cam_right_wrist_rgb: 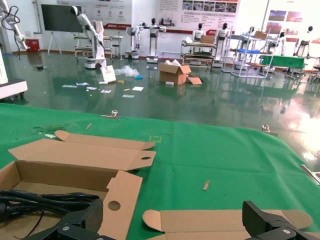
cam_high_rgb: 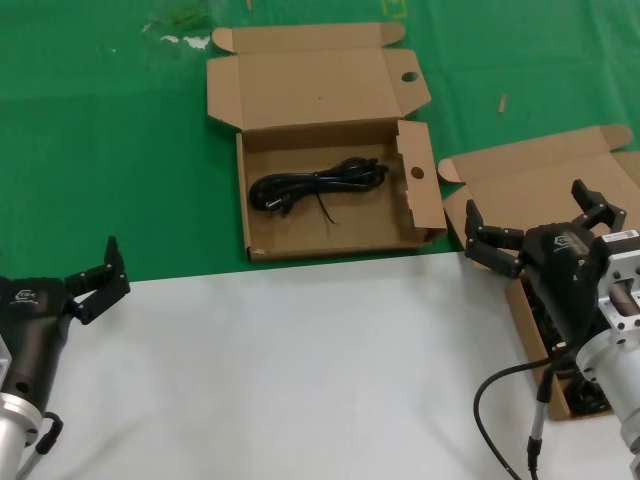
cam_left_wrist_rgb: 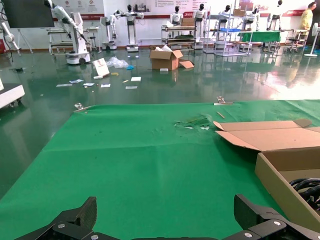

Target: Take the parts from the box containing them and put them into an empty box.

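The wide carton with hole-punched flaps (cam_high_rgb: 425, 200) lies open at the middle back, and one bundled black power cord (cam_high_rgb: 315, 185) rests inside it. The askew carton (cam_high_rgb: 545, 175) sits at the right, its body mostly hidden under my right arm; black cords (cam_high_rgb: 545, 322) show inside it. My right gripper (cam_high_rgb: 532, 215) hovers open over that carton, holding nothing. My left gripper (cam_high_rgb: 100, 278) stays open and idle at the near left. The right wrist view shows the punched flap (cam_right_wrist_rgb: 120, 195), the cord (cam_right_wrist_rgb: 45, 200) and the askew carton's lid (cam_right_wrist_rgb: 220, 221) beyond the open right gripper (cam_right_wrist_rgb: 172, 220).
Green cloth (cam_high_rgb: 110, 150) covers the back of the table and a white sheet (cam_high_rgb: 300, 370) the front. In the left wrist view the open left gripper (cam_left_wrist_rgb: 167, 215) faces bare green cloth, with the holed carton's wall (cam_left_wrist_rgb: 277, 182) off to one side. Small scraps (cam_high_rgb: 502, 102) lie on the cloth.
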`<control>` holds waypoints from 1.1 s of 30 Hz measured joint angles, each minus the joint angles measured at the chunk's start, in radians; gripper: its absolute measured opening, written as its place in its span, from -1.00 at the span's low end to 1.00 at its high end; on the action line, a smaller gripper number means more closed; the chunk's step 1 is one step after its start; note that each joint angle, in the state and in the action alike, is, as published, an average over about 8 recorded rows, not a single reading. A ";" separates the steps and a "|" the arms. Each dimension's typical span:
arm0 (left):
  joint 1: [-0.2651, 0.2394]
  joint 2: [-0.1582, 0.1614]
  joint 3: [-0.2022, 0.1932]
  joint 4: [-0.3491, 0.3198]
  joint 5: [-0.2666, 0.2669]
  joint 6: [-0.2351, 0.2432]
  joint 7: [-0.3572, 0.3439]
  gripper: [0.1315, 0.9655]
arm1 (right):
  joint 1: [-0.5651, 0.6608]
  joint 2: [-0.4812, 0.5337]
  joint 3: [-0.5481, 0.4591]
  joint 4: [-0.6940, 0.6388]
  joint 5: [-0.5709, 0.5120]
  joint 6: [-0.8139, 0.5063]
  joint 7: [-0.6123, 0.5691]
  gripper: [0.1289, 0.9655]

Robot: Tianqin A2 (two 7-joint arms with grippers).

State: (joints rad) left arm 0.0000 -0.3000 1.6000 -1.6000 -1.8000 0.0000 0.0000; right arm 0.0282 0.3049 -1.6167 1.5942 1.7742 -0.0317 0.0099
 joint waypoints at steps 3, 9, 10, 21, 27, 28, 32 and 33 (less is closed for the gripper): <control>0.000 0.000 0.000 0.000 0.000 0.000 0.000 1.00 | 0.000 0.000 0.000 0.000 0.000 0.000 0.000 1.00; 0.000 0.000 0.000 0.000 0.000 0.000 0.000 1.00 | 0.000 0.000 0.000 0.000 0.000 0.000 0.000 1.00; 0.000 0.000 0.000 0.000 0.000 0.000 0.000 1.00 | 0.000 0.000 0.000 0.000 0.000 0.000 0.000 1.00; 0.000 0.000 0.000 0.000 0.000 0.000 0.000 1.00 | 0.000 0.000 0.000 0.000 0.000 0.000 0.000 1.00; 0.000 0.000 0.000 0.000 0.000 0.000 0.000 1.00 | 0.000 0.000 0.000 0.000 0.000 0.000 0.000 1.00; 0.000 0.000 0.000 0.000 0.000 0.000 0.000 1.00 | 0.000 0.000 0.000 0.000 0.000 0.000 0.000 1.00; 0.000 0.000 0.000 0.000 0.000 0.000 0.000 1.00 | 0.000 0.000 0.000 0.000 0.000 0.000 0.000 1.00; 0.000 0.000 0.000 0.000 0.000 0.000 0.000 1.00 | 0.000 0.000 0.000 0.000 0.000 0.000 0.000 1.00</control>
State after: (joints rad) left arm 0.0000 -0.3000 1.6000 -1.6000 -1.8000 0.0000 0.0000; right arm 0.0282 0.3049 -1.6167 1.5942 1.7742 -0.0317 0.0099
